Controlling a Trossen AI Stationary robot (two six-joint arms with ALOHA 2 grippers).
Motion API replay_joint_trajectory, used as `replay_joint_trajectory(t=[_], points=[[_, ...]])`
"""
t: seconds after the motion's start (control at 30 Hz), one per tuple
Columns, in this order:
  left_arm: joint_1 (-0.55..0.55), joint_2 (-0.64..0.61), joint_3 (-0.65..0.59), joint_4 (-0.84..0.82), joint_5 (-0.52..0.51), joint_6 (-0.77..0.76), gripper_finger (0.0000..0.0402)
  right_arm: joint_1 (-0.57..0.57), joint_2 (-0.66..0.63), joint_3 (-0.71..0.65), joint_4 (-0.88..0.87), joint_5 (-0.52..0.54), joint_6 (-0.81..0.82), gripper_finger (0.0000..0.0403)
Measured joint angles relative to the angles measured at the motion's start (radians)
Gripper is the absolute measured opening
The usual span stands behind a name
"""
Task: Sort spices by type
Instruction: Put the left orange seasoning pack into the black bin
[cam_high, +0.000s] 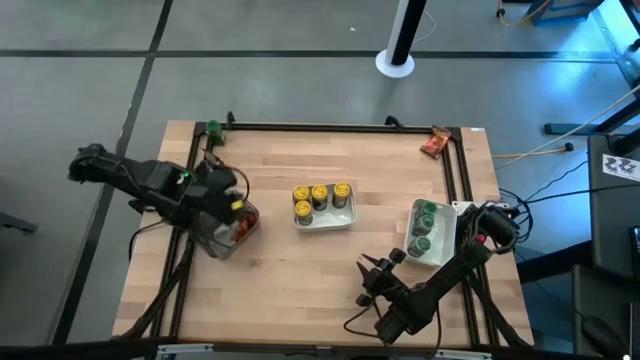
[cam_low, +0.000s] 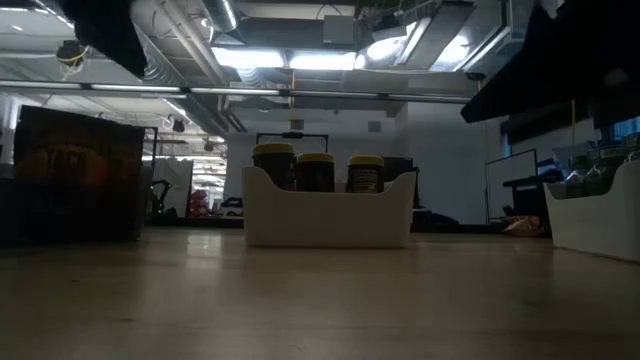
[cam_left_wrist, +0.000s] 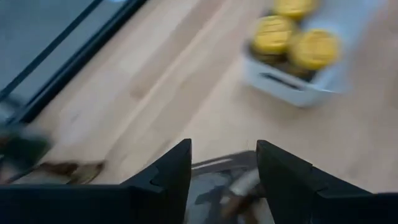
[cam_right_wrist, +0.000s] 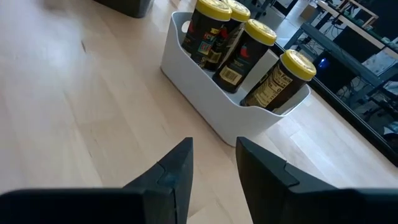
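Observation:
Several yellow-lidded jars stand in a white tray at the table's middle; they also show in the right wrist view and the low view. Green-lidded jars stand in a second white tray near the right edge. Red-orange packets lie in the clear grey bin on the left. One more packet lies at the far right corner. My left gripper hangs open above the bin. My right gripper is open with a narrow gap, low over bare wood near the yellow tray's near side.
A black frame runs along the table's far, left and right edges. Bare wood lies between the two trays and along the near edge. A white post base stands on the floor beyond the table.

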Motion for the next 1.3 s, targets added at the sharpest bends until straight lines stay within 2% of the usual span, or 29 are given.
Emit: replay_joint_trajectory(t=[0.07, 0.23, 0.43, 0.6, 0.77, 1.03, 1.13, 1.3], points=[[0.077, 0.009, 0.000, -0.028, 0.006, 0.003, 0.0160, -0.005, 0.000, 0.000, 0.001, 0.000, 0.000, 0.0121], [0.275, 0.045, 0.010, -0.082, 0.052, 0.120, 0.0147, -0.013, 0.000, 0.000, 0.005, 0.000, 0.000, 0.0121], [0.494, 0.142, 0.085, -0.214, 0.080, 0.326, 0.0141, -0.013, 0.000, 0.000, 0.007, 0.000, -0.015, 0.0121], [0.629, 0.239, 0.127, -0.264, 0.081, 0.504, 0.0141, -0.013, 0.000, 0.000, 0.023, 0.000, -0.026, 0.0121], [0.704, 0.341, 0.127, -0.266, 0.081, 0.709, 0.0141, -0.012, 0.000, 0.000, 0.023, 0.000, -0.027, 0.0121], [0.773, 0.483, 0.127, -0.309, 0.046, 0.825, 0.0141, -0.010, 0.000, 0.000, 0.022, 0.000, -0.027, 0.0121], [0.788, 0.507, 0.110, -0.318, 0.006, 0.882, 0.0141, -0.010, 0.000, 0.000, 0.023, 0.000, -0.027, 0.0121], [0.812, 0.511, 0.063, -0.299, -0.001, 1.044, 0.0141, -0.010, 0.001, 0.000, 0.023, 0.000, -0.027, 0.0121]])
